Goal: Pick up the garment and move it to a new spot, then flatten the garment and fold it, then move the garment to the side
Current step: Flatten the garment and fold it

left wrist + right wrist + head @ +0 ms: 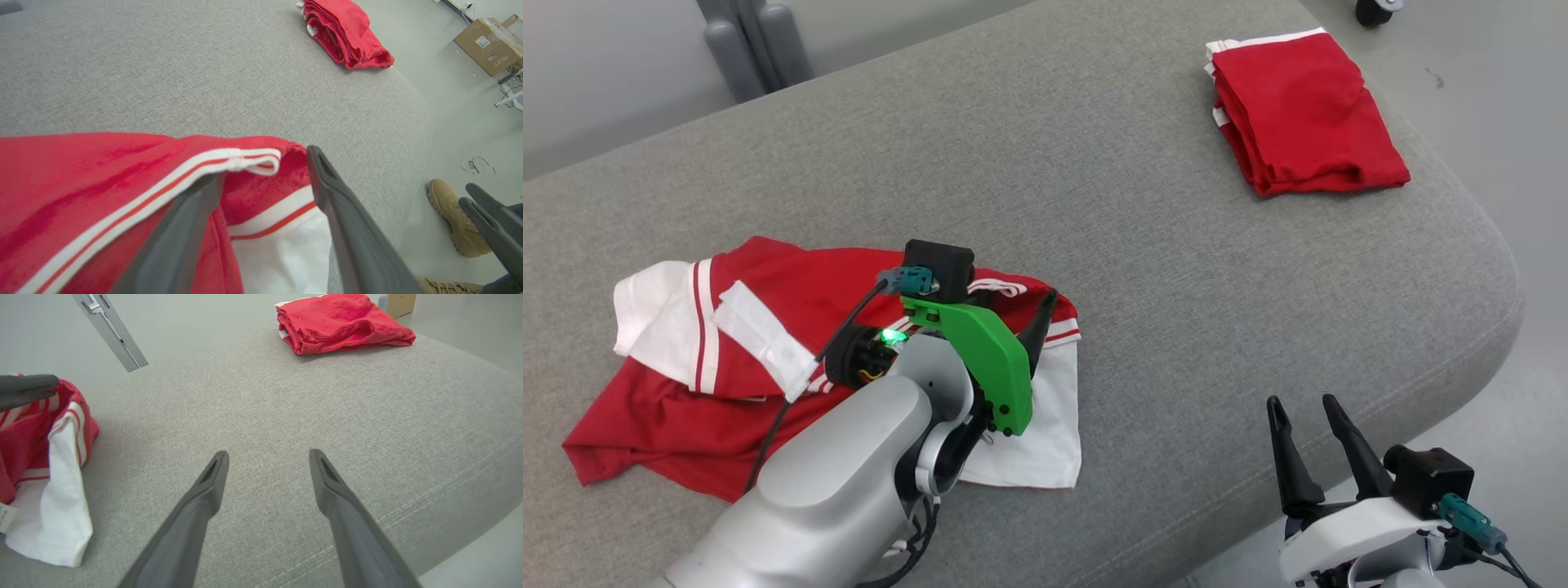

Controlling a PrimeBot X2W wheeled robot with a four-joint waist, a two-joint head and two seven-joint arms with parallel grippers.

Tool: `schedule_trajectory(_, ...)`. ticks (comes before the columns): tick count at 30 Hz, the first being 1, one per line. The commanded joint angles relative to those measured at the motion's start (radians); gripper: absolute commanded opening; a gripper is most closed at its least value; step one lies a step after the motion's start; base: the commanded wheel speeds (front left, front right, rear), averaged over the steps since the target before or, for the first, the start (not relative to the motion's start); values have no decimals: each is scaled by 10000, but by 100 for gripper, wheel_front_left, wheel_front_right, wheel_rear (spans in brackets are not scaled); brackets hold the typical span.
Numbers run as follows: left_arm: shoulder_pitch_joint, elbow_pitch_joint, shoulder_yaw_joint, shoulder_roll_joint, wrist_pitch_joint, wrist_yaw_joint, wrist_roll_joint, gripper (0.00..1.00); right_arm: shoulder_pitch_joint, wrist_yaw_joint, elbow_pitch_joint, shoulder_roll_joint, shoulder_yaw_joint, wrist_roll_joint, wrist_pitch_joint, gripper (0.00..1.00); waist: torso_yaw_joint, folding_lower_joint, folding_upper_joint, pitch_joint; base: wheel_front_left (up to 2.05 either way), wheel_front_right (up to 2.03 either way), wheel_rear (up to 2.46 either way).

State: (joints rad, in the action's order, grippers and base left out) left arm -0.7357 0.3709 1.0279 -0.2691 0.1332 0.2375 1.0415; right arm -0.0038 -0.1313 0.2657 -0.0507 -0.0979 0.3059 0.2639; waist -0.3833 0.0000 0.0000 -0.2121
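Left claw (pixel 267 163): wide open, on the red-and-white cloth (pixel 645 441).
Right claw (pixel 1303 404): open, over the gray cushion (pixel 1094 163).
Folded red cloth (pixel 1298 114): far corner.

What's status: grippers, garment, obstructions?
Left gripper open at garment edge. Right gripper open over cushion. Garment crumpled, unfolded. Folded red stack far corner, clear.

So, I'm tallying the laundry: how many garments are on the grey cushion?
2. A crumpled red-and-white garment lies at the near left, by the left gripper; a folded red garment sits at the far right corner.
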Motion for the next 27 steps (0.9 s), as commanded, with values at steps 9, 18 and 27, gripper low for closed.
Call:
schedule_trajectory(9, 2363, -2552, -658, -1220, -2212, 1409, -415, 100, 231, 14, -101, -5, 319, -164, 5, 100, 692, 0, 0, 355, 0, 0, 0)
schedule_trajectory(18, 4114, -4127, 72, -2291, -2123, 2659, -865, 100, 145, 14, -231, -6, 459, -444, 5, 100, 1422, 0, 0, 303, 0, 0, 0)
schedule_trajectory(27, 3518, -2343, 529, -1664, -2111, 2182, -1141, 100, -67, 14, -236, -9, 405, -473, 5, 100, 1348, 0, 0, -53, 0, 0, 0)
